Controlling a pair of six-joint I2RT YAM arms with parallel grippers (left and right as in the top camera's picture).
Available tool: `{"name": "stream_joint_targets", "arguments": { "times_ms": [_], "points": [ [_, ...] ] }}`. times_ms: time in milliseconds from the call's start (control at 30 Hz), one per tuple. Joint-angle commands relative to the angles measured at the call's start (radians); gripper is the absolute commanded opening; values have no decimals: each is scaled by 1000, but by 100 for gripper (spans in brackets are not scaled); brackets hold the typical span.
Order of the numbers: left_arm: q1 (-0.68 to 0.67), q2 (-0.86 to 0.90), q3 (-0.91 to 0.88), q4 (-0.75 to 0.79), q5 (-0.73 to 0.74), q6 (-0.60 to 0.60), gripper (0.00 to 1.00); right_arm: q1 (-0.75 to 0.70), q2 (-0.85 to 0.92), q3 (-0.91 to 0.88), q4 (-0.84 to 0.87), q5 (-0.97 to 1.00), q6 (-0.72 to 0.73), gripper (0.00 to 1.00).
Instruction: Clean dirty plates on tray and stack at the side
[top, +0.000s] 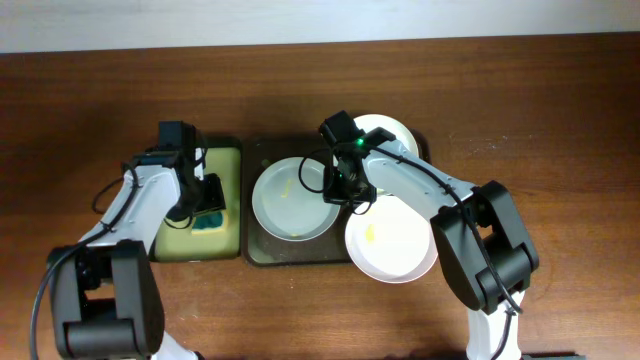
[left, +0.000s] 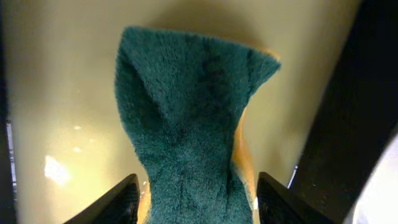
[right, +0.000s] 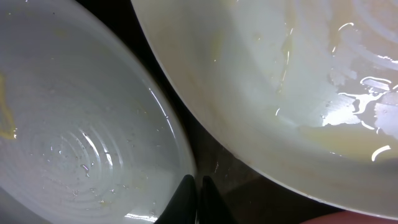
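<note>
Left end effector (left: 196, 198) grasping sponge (left: 186, 112); right end effector (right: 196, 198) clenched between two plates (right: 81, 124).

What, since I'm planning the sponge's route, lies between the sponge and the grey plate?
Overhead view: between sponge and grey plate lie only the small tray's edge and the dark tray's rim.

Three plates (top: 290, 198) on the tray (top: 262, 252); sponge (top: 209, 221) in smaller tray (top: 230, 152), left.

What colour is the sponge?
The sponge is dark green with a yellow edge; clearest in the left wrist view.
</note>
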Motion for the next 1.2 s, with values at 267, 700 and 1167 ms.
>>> {"name": "stream_joint_targets", "arguments": {
  "times_ms": [267,700,1167],
  "points": [
    [-4,36,47,-31,-33,55,0,6,8,-6,-5,10,5,4],
    [-4,-423,50,258,-120,36,0,6,8,-6,-7,14,4,4],
    [-4,-412,49,217,-101,35,0,6,8,-6,0,14,5,4]
  ]
}}
